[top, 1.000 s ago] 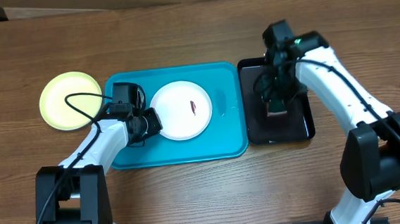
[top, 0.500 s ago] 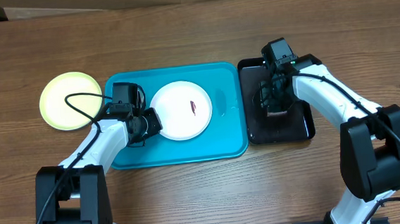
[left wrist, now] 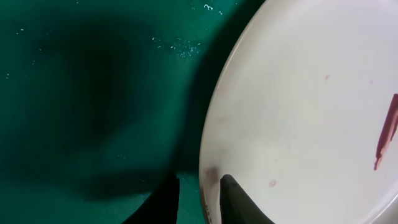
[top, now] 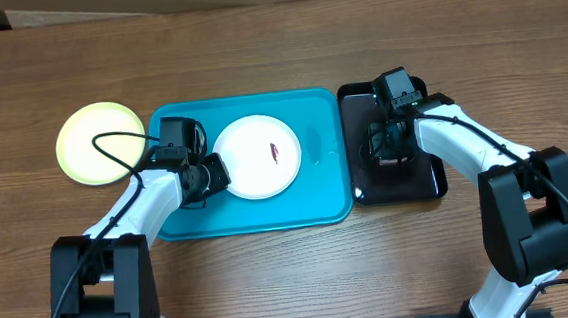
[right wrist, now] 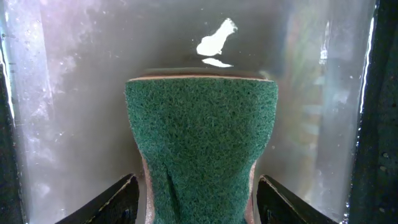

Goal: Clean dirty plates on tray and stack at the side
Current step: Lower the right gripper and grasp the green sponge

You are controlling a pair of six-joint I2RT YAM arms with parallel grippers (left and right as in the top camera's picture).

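A white plate [top: 255,169] with a reddish smear [top: 274,151] lies on the turquoise tray [top: 268,212]. My left gripper [top: 217,174] is part open at the plate's left rim. In the left wrist view one finger lies on the plate [left wrist: 311,112] and the other over the tray [left wrist: 93,93], with the gripper [left wrist: 199,196] astride the rim. A yellow-green plate [top: 100,142] sits on the table left of the tray. The mint-blue plate is out of view. My right gripper [top: 392,153] is low over the black tray [top: 428,181], open around the dark green sponge's waist, not yet squeezing it.
The black tray's floor [right wrist: 68,93] looks wet and glossy. It stands right against the turquoise tray's right side. Bare wooden table lies all around, and cardboard runs along the far edge.
My right gripper has come down and toward the front over the black tray with the sponge. My left arm and the white plate have not moved.
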